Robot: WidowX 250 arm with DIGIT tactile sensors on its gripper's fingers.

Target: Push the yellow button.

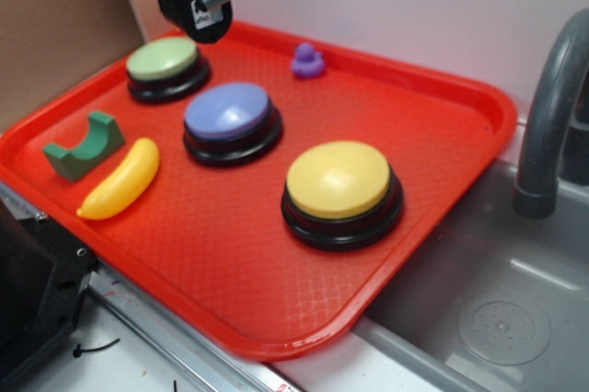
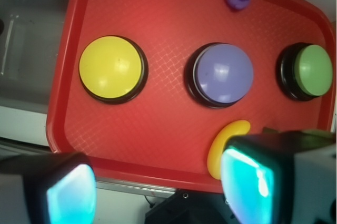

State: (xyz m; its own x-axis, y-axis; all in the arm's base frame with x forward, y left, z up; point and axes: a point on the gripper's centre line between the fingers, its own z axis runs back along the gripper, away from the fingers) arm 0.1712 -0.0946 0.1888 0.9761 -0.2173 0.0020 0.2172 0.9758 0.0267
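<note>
Most of the arm is cut off at the top of the exterior view; only the dark lower end of the gripper shows, hanging above the back left corner of the red tray, over the green button. From the wrist view the two fingers fill the bottom corners with a wide gap between them, so the hand is spread open and holds nothing. They hide part of the green block, and the toy banana is half covered by the right-hand one.

The yellow button sits well apart from the gripper, toward the tray's front right, nearest the sink. Its domed top is fully clear in both views. The purple button stands between it and the green one, the three in a rough diagonal row.

A small purple duck sits near the back rim. The banana and the green block lie along the left edge. Bare tray floor surrounds the yellow button on all sides. The grey tap rises just beyond the tray's right corner.
</note>
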